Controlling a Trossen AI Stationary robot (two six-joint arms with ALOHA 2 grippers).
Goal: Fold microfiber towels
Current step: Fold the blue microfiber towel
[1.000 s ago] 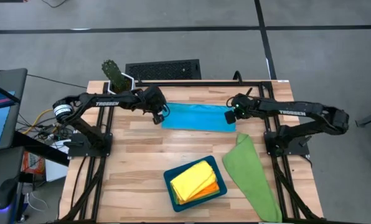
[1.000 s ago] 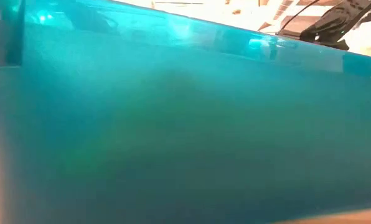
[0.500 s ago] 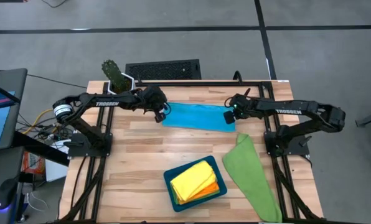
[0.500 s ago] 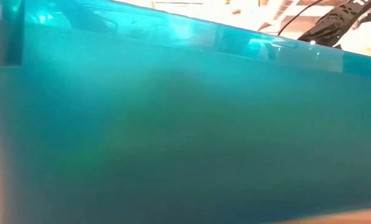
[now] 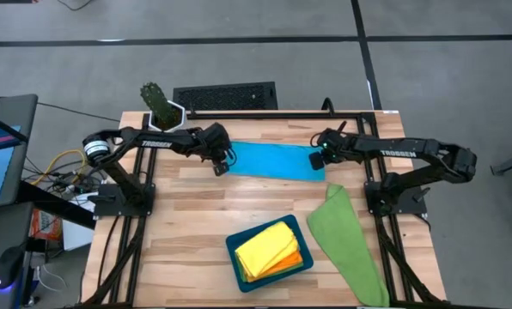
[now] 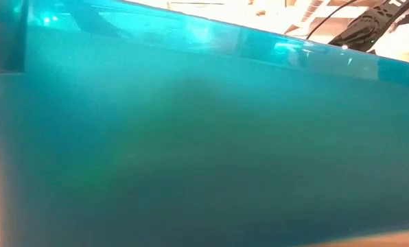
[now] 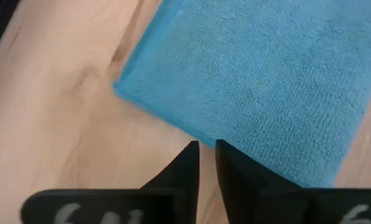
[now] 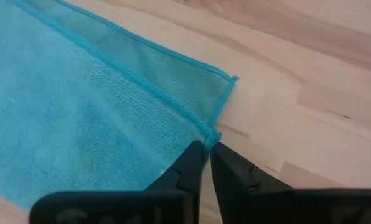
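The blue towel (image 5: pixel 271 160) lies folded flat on the bench (image 5: pixel 187 223), stretched between the two grippers. The left gripper (image 7: pixel 206 147) sits at one end, its fingers a narrow slit apart at the towel's edge, gripping nothing. The right gripper (image 8: pixel 208 149) is at the other end, likewise slightly parted, tips at the folded corner. The low view is blocked almost wholly by the teal tray (image 6: pixel 191 137), which holds yellow and orange towels (image 5: pixel 269 250). A green towel (image 5: pixel 346 240) lies near the right gripper, partly cut off.

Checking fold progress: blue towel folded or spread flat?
Folded. The blue towel lies as a narrow strip on the table; the right wrist view shows two stacked layers with offset hems at its corner.
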